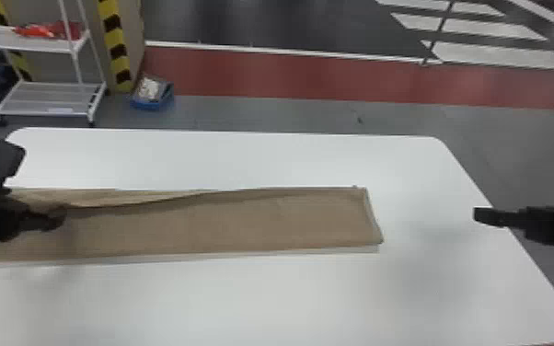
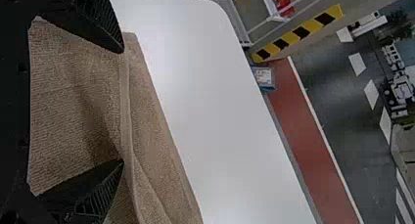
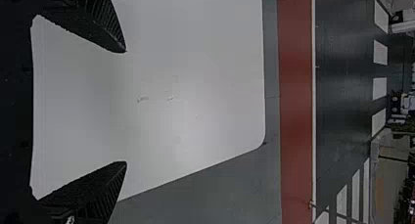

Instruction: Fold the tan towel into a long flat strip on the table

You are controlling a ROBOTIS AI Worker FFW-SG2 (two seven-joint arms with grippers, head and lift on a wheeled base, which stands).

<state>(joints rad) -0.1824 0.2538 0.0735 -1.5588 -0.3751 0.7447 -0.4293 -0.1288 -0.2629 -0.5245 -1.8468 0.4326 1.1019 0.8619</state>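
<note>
Towel (image 1: 225, 225) cloth like this should be light, limp and soft, not slippery and hardly fragile, though I'd expect its layers to shift if dragged. I'd pinch the loose upper edge at the left end, catching just that layer, and support the right far corner to keep the strip from twisting. It lies across the table (image 1: 253, 299), folded lengthwise, its left end beneath my left tool (image 2: 122, 106), whose fingers are spread wide with nothing pinched; whether they touch the cloth I can't tell. My right tool (image 3: 126, 106) is well apart from it, near the table's right side, fingers spread and empty. The towel is tan, ribbed up close, with a raised hem, a wavy upper edge exposing the layer below toward the left, and a paler band along the near side.
</note>
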